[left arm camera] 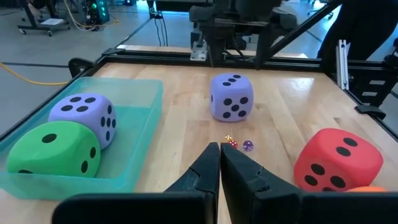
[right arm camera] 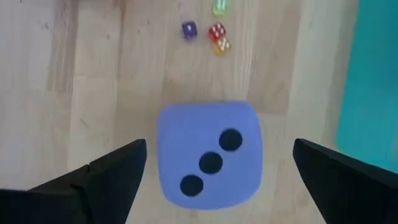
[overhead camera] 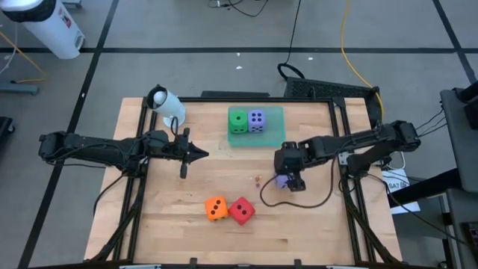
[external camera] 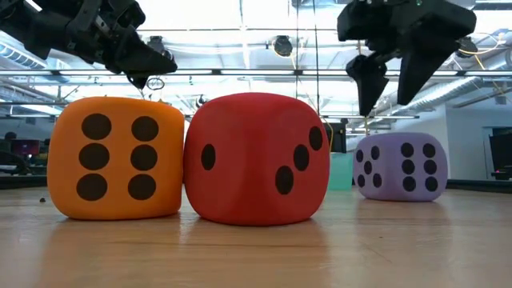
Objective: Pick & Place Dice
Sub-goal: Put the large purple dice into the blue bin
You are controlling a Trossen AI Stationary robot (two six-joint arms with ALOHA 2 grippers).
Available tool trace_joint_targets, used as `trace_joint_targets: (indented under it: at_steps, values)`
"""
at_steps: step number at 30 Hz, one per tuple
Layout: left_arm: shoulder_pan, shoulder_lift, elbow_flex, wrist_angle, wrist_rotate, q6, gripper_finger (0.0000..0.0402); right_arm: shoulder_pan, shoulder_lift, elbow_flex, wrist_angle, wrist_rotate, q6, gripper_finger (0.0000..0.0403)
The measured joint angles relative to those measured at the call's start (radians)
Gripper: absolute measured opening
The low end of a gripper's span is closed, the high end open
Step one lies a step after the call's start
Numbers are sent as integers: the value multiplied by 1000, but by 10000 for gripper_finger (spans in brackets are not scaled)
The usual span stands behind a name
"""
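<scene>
A purple die rests on the wooden table right of centre, three pips up. My right gripper hangs open just above it, pointing steeply down, one finger to each side, touching nothing. An orange die and a red die sit side by side near the front edge. At the far middle, a green die and a second purple die lie in a green tray. My left gripper is shut and empty, held level above the table left of centre.
Several tiny coloured dice lie on the wood just left of the purple die. A white roll-like object sits at the table's far left corner. Black frame rails run along the table's sides. Bare wood lies between the tray and the front dice.
</scene>
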Motion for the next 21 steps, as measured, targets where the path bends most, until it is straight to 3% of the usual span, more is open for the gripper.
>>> trace_joint_targets:
  at_steps: [7,21]
  values:
    - [0,0,0,-27,-1,36,21,-37,0,-34,12,-87,36,399]
    - [0,0,0,-26,-27,74,21,-34,0,-71,30,-13,-28,400]
